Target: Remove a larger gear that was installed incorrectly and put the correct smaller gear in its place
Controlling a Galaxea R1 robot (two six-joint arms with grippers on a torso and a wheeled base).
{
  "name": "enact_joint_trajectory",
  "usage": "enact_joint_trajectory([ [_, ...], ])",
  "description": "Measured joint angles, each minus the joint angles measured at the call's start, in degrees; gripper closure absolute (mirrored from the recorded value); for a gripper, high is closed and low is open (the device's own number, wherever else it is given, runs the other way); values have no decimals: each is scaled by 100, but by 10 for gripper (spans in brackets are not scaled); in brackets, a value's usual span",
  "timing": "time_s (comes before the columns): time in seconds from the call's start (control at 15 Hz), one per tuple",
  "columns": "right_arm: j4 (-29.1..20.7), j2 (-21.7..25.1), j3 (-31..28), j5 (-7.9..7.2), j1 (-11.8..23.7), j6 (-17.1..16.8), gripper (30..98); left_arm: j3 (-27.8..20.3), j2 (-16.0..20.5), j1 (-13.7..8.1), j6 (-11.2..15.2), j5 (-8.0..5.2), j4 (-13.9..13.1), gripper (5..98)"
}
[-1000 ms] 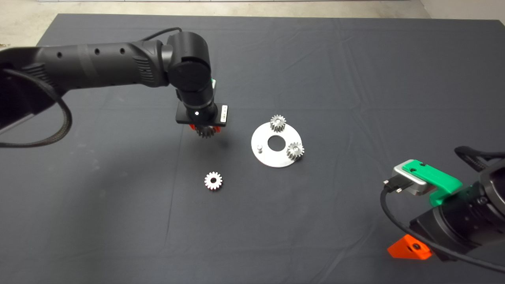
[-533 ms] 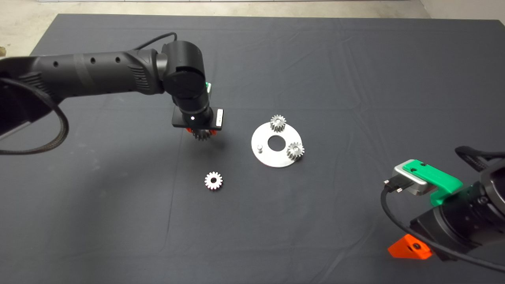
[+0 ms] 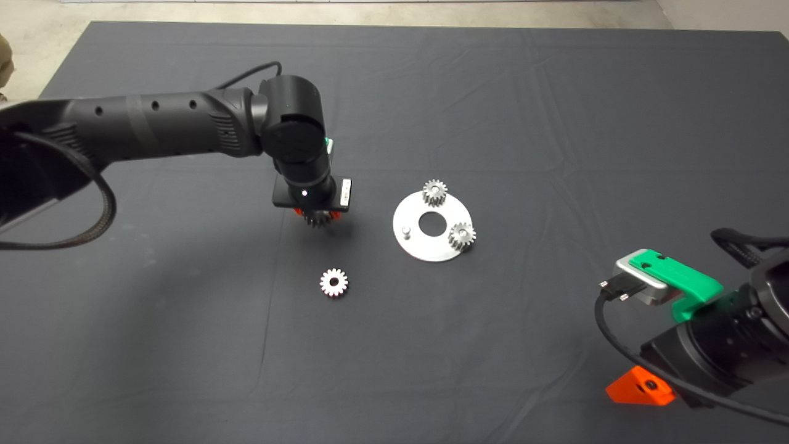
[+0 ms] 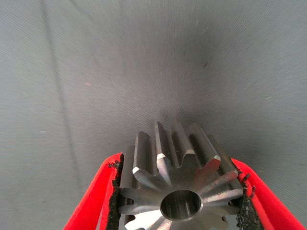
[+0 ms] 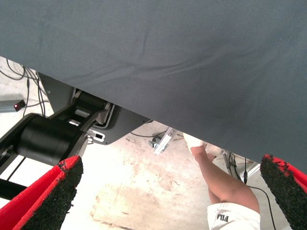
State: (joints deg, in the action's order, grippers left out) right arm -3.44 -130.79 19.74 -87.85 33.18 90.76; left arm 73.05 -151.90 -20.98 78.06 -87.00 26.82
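While left gripper (image 4: 180,201) clamps larger gear (image 4: 178,184), plate (image 3: 419,246) carries 2 small gears (image 3: 434,192).

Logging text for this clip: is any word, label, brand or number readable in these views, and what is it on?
Nothing can be read for certain.
White label on the left wrist's camera mount, above the left gripper shut on the larger gear: print too small to read.
Dark logo on a person's white shorts, in the right wrist view: a short brand mark, too blurred to read.
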Motion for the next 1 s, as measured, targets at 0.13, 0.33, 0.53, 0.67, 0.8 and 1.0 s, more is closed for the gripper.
enact_joint_trajectory([
  [0.13, 0, 0, 0, -2, 0, 0, 308, 38, 0, 20, -9, -4, -12, 583],
  [0.33, 0, 1, 0, -5, 1, 0, 308, 156, 1, 80, -20, -6, 2, 583],
  [0.53, 0, 0, 0, 0, 0, 0, 308, 156, 0, 148, -22, -6, -1, 583],
  [0.67, 0, 0, 0, -2, 0, 0, 308, 156, -12, 144, -22, -4, 2, 583],
  [0.8, 0, 0, 0, -2, 2, 0, 308, 156, -30, 146, -22, -4, -1, 583],
  [1.0, 0, 0, 0, -2, 0, 0, 308, 155, -31, 146, -22, -4, 0, 582],
])
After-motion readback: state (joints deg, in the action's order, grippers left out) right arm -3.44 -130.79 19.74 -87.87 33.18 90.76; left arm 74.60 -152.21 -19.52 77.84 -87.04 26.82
